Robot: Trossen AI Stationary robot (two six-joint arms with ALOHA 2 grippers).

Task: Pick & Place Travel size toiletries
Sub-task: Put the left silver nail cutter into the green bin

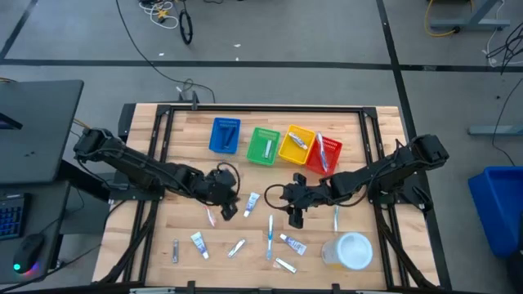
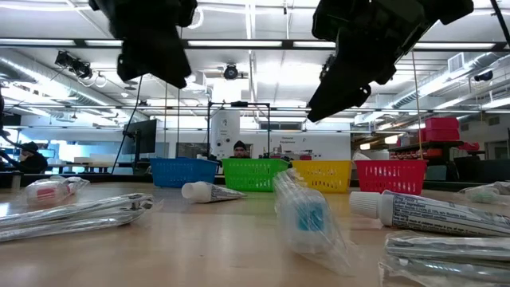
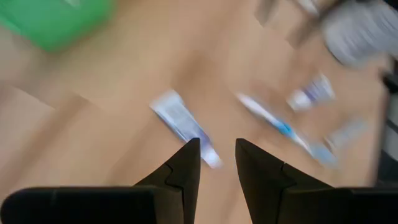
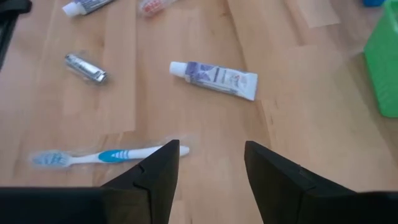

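Travel size toiletries lie scattered on the wooden table (image 1: 163, 163): a white tube (image 1: 252, 202), a pink toothbrush (image 1: 211, 216), a blue toothbrush (image 1: 270, 233), more tubes (image 1: 292, 243) and a razor (image 1: 176, 251). My left gripper (image 1: 228, 206) hovers open above the table, next to the white tube (image 3: 183, 124). My right gripper (image 1: 295, 216) hovers open to the right of it. In its wrist view the blue toothbrush's handle end (image 4: 106, 155) lies by one finger and a tube (image 4: 214, 79) lies beyond. Neither gripper (image 3: 217, 155) (image 4: 211, 162) has anything between its fingers.
A blue basket (image 1: 225, 135), a green basket (image 1: 263, 145), a yellow basket (image 1: 296, 144) and a red basket (image 1: 325, 153) stand in a row at the far side; the yellow and red ones hold items. A round translucent container (image 1: 350, 251) stands near the front right.
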